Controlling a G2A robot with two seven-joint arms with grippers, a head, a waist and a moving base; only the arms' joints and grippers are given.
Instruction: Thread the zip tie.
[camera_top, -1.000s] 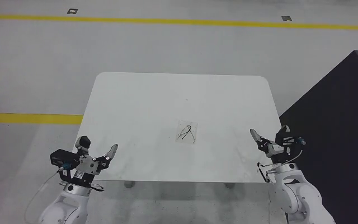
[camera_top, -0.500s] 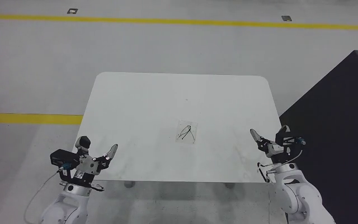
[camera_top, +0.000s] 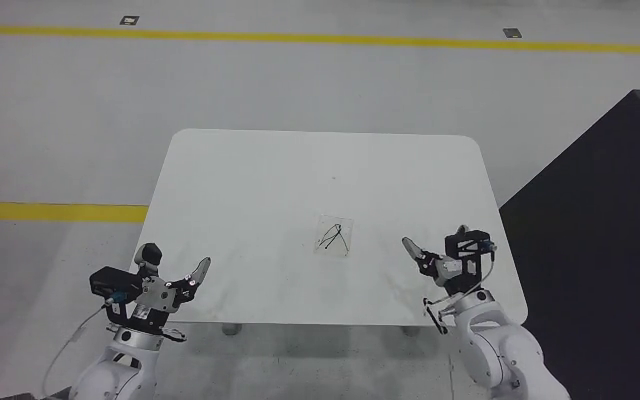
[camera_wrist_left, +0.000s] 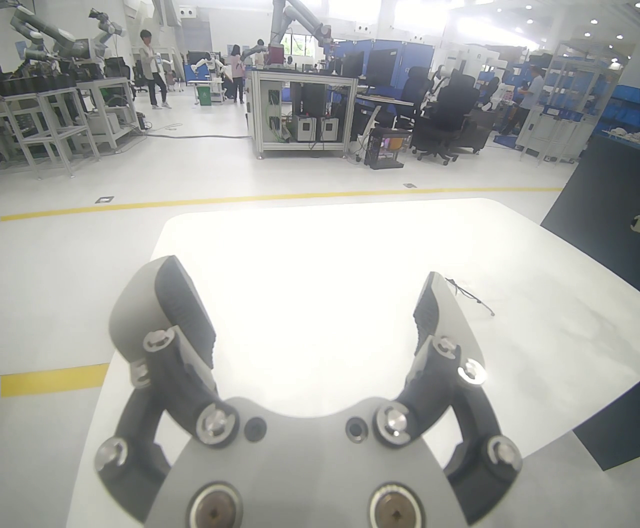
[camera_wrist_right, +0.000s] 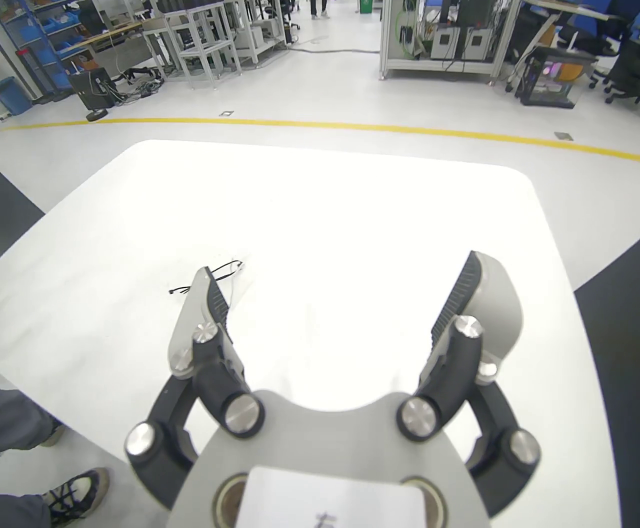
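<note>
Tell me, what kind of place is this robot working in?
Probably a robotics lab or factory hall: other robot arms stand in the background, metal racks hold equipment, and yellow floor lines cross the smooth floor.

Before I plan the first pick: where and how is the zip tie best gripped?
Probably one free end of the zip tie, from straight above, pinching across the strand: it is thin and lies flat on the table.

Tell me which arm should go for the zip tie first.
Right, probably. The right gripper hangs open over the table, nearer the zip tie than the left gripper, which is open by the near left corner. In the right wrist view the tie lies close ahead.
</note>
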